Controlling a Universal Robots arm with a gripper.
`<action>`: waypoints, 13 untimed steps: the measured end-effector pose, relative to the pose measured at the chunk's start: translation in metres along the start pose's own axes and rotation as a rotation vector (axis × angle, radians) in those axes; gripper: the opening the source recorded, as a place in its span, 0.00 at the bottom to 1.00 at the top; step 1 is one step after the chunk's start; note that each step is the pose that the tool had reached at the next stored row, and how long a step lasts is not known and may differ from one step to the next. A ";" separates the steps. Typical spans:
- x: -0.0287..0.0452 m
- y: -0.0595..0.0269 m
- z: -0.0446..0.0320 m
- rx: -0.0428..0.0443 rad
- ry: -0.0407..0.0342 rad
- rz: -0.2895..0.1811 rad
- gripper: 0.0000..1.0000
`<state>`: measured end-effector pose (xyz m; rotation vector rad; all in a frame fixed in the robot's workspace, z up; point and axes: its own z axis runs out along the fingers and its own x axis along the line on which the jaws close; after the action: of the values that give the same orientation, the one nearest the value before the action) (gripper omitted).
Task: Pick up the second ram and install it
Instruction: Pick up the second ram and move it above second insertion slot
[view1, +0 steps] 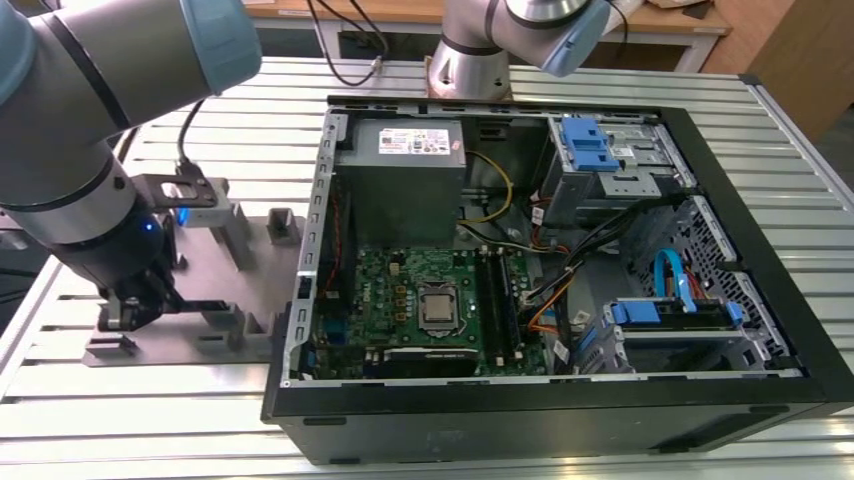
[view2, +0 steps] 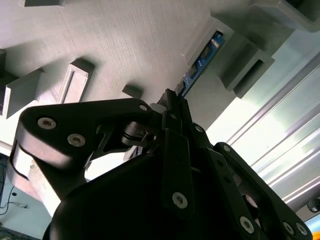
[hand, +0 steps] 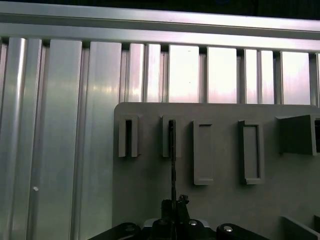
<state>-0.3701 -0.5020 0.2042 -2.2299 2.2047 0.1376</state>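
Ribbed metal counter (view1: 134, 420) carries a gray holder (view1: 214, 345) beside an open computer case (view1: 534, 425). The hand (view2: 172, 100) is clamped on the second ram (view2: 200, 59), which sits in a holder slot.

A Universal Robots arm (view1: 80, 120) sweeps in from the exterior view's left, its grey-and-blue joints folded downward above the grey holder plate (view1: 227, 345). Its black wrist, with a small blue light glowing, points straight down at the plate. The gripper (view1: 127, 312) hangs low over the plate's end at the exterior view's left. In the second wrist view its fingers (view2: 177, 117) are drawn together, pinching the second ram (view2: 202, 57) just above the plate.
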 end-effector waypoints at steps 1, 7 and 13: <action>0.0000 0.0000 -0.0005 0.0000 0.0000 0.000 0.11; -0.0001 0.0002 -0.0017 -0.0001 0.0001 0.000 0.11; -0.0002 0.0003 -0.0032 -0.0003 0.0002 0.000 0.11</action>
<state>-0.3702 -0.5021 0.2075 -2.2301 2.2049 0.1378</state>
